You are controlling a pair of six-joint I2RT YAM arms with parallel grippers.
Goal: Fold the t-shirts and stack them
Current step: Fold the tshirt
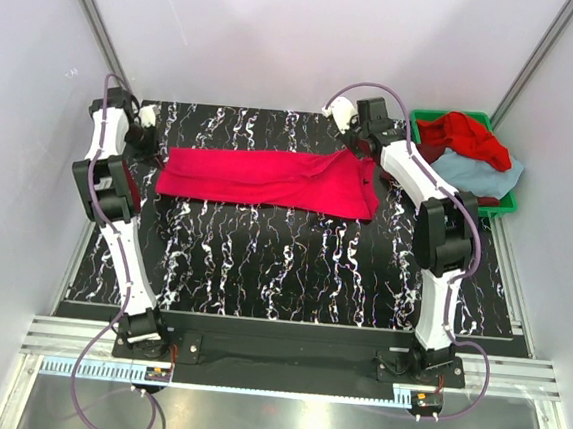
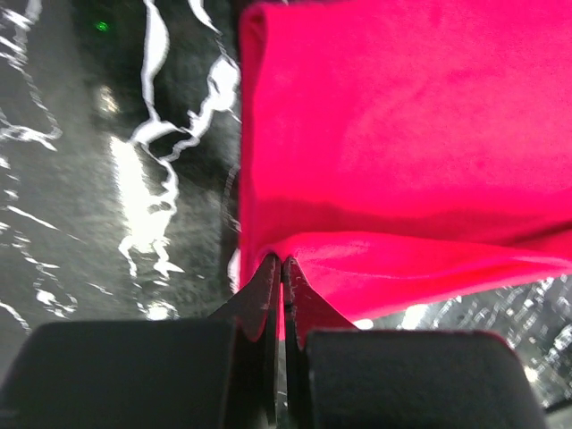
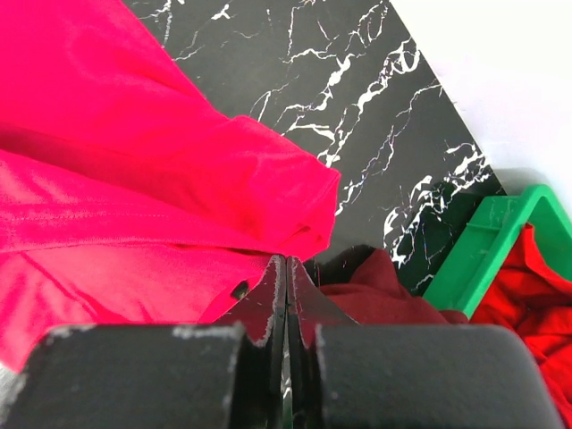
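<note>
Left pincer (image 2: 282, 264) was clenched, its fingertips nipping the edge of the crimson-pink shirt (image 2: 402, 134) at the shirt's left end. Right pincer (image 3: 287, 262) was likewise clenched and grasped a fold of the same shirt at its right end. Between the two pincers the shirt lay stretched as a long, flat band, in more than one layer, across the far half of the worktop (image 1: 292, 265). A maroon shirt (image 3: 380, 295) lay bunched just beside the right pincer, close against the pink shirt's right end. Further right, at the worktop's far right corner, stood the green bin (image 3: 487, 237). It held a red shirt (image 1: 462, 135) and a blue-grey shirt (image 1: 479, 173), touching each other and heaped above the rim.
</note>
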